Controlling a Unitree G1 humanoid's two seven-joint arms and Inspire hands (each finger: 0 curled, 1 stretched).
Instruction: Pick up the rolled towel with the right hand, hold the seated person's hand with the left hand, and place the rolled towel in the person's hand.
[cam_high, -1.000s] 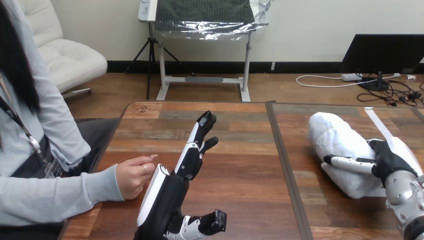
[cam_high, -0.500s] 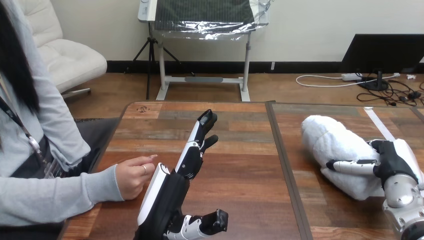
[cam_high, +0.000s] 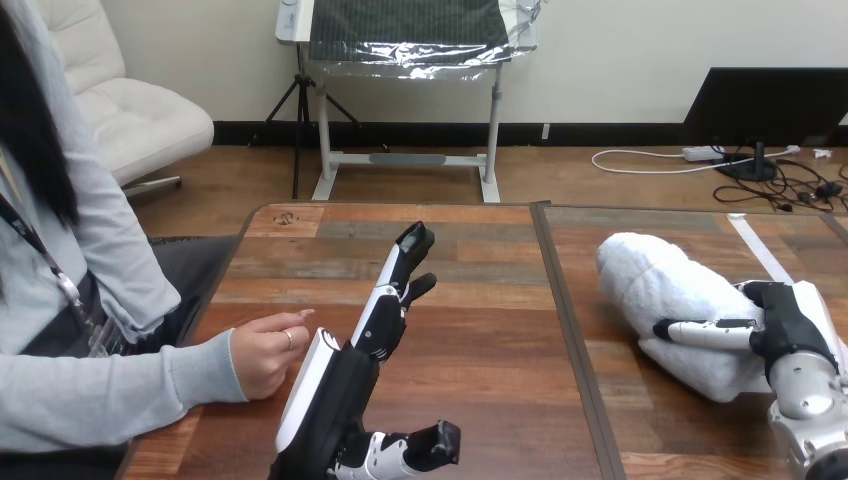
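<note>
**Towel is gripped at the right; lift it cleanly before crossing the table**

The wooden table (cam_high: 480, 350) carries the rolled towel (cam_high: 665, 290) on its right half, lying at a slant, well apart from the person.

The left hand (cam_high: 352, 370) is held in the air near the table's middle. Its fingers (cam_high: 392, 275) are straight and slightly apart, and its thumb is spread low to the side. It holds nothing.

The right hand (cam_high: 790, 325) is closed on the near end of the towel. Its thumb (cam_high: 700, 330) is laid across the roll, and the other fingers are hidden behind it.

The person's hand (cam_high: 265, 352) rests loosely curled on the table, just beside the left hand. I cannot tell if they touch.

To do this step well, I think the grip should wrap deep round the roll, because the soft cloth can unroll or sag. The lift should be straight up and slow, before the towel travels left.
</note>
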